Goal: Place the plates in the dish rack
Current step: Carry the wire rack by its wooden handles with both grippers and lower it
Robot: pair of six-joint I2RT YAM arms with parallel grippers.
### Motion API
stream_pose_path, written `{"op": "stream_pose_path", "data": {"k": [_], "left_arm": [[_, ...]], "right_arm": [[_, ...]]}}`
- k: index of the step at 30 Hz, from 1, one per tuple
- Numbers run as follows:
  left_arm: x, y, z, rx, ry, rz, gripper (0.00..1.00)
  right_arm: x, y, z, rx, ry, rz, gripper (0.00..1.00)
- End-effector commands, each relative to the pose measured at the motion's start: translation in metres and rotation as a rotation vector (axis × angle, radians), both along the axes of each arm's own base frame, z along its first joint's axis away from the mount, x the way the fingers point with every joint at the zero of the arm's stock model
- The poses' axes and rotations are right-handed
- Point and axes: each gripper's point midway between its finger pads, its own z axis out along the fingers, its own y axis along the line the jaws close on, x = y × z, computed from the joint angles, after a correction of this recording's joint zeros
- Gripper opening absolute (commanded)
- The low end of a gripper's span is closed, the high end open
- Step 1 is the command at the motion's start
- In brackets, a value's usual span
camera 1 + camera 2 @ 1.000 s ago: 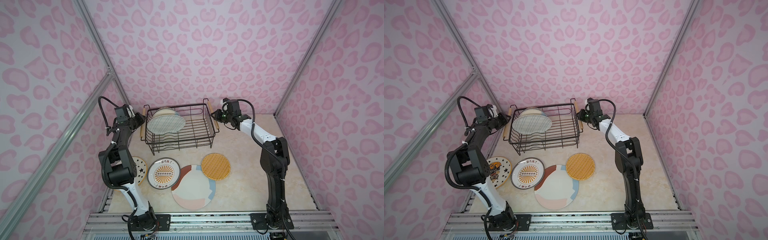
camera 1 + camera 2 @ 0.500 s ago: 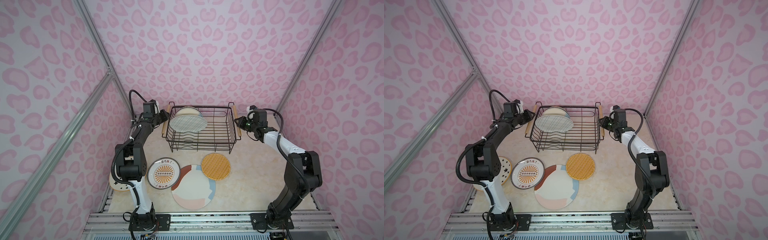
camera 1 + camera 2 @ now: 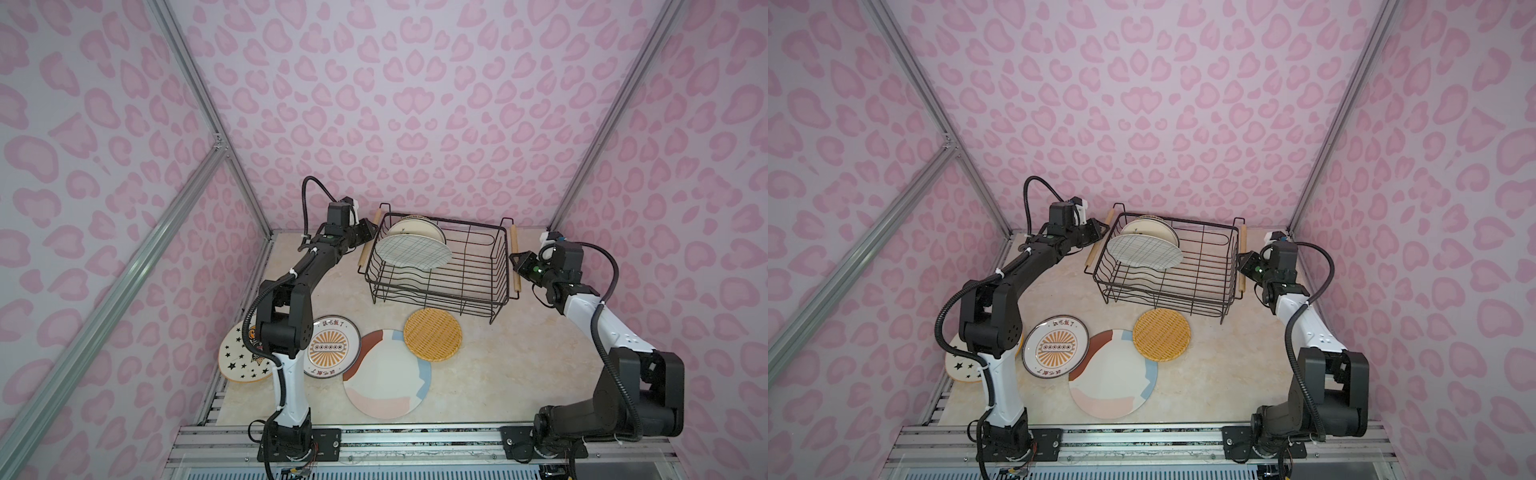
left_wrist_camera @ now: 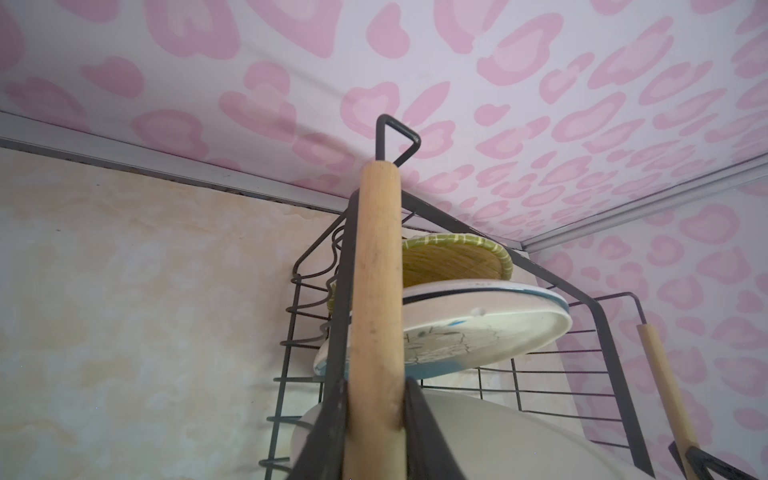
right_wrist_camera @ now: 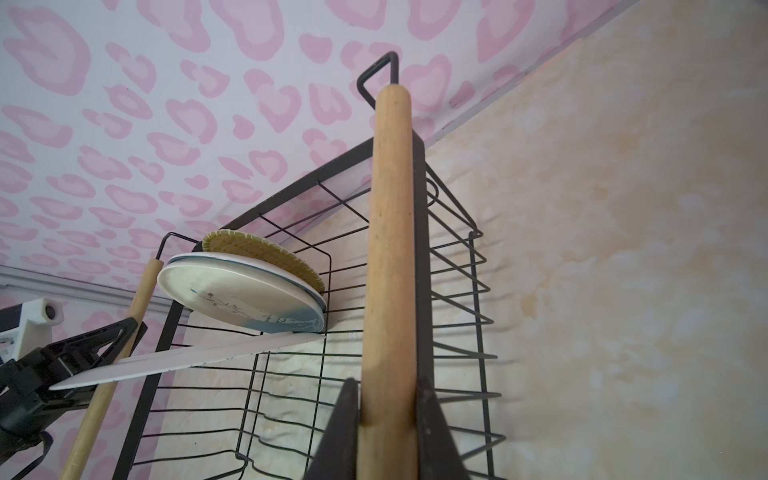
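Note:
The dish rack [image 3: 473, 225] [image 3: 1204, 224], a black wire basket, is at the back of the table, held from both ends. My left gripper [image 3: 368, 235] [image 4: 376, 386] is shut on its left wooden handle [image 4: 376, 270]. My right gripper [image 3: 514, 259] [image 5: 388, 386] is shut on the right wooden handle [image 5: 390, 208]. In the rack's left end lean a grid-line plate [image 3: 413, 249], a blue-cream plate [image 4: 478, 320] and a yellow-green weave plate [image 5: 257, 249]. Whether the rack touches the table, I cannot tell.
Several plates lie flat on the table in front of the rack: a star plate [image 3: 237, 353] partly under my left arm, a sunburst plate [image 3: 330, 347], a large pastel-patch plate [image 3: 386, 374] and an orange weave plate [image 3: 433, 334] just by the rack's front. Pink patterned walls close in three sides.
Both arms have carried the rack to the right, from the back left to the back middle of the table, with the plates still in it. Both grips stay on the handles.

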Motion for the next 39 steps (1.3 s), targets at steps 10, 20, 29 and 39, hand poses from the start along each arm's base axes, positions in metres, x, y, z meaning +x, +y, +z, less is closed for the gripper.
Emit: {"op": "stream_pose_path", "data": {"k": [10, 20, 29, 39], "left_arm": [[-0.033, -0.072, -0.008, -0.092, 0.076, -0.17, 0.16], [-0.015, -0.044, 0.031, -0.175, 0.057, -0.108, 0.35], [-0.005, -0.004, 0.083, -0.207, -0.023, -0.086, 0.43], [-0.006, -0.018, 0.05, -0.186, 0.018, -0.126, 0.38]], "right_arm": [[-0.039, -0.013, 0.017, -0.003, -0.071, 0.017, 0.36], [-0.031, 0.002, 0.097, -0.117, -0.29, 0.048, 0.67], [-0.014, 0.06, 0.101, -0.249, -0.314, 0.216, 0.69], [-0.003, 0.043, 0.067, -0.118, -0.311, 0.193, 0.64]]}}
